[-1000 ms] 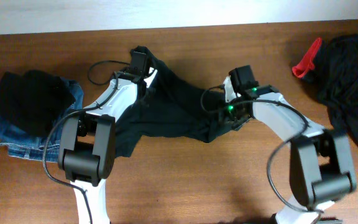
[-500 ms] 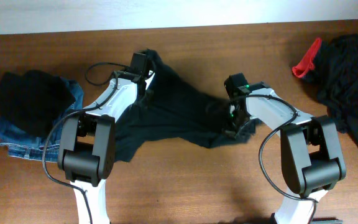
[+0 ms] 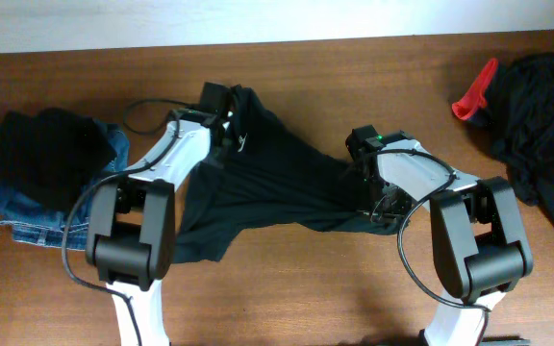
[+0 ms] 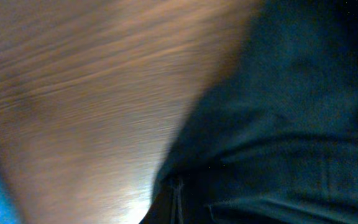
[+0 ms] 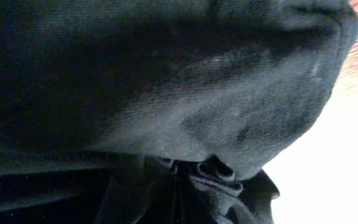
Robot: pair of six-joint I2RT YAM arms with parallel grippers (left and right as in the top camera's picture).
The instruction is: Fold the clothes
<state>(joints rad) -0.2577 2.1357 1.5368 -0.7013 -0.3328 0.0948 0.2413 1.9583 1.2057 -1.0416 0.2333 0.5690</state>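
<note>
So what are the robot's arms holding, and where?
The T-shirt, stretched between them. The left end effector pinches its top-left edge by the white logo; the right end effector pinches its bunched right end.

My overhead view evenly lit and fairly sharp, soft shadows on the table [image 3: 287,288], my left wrist view smeared by blur, pale glare on the wood grain, my right wrist view dim, T-shirt [image 5: 166,93] cloth murky up close, blown-out white at lower right
</note>
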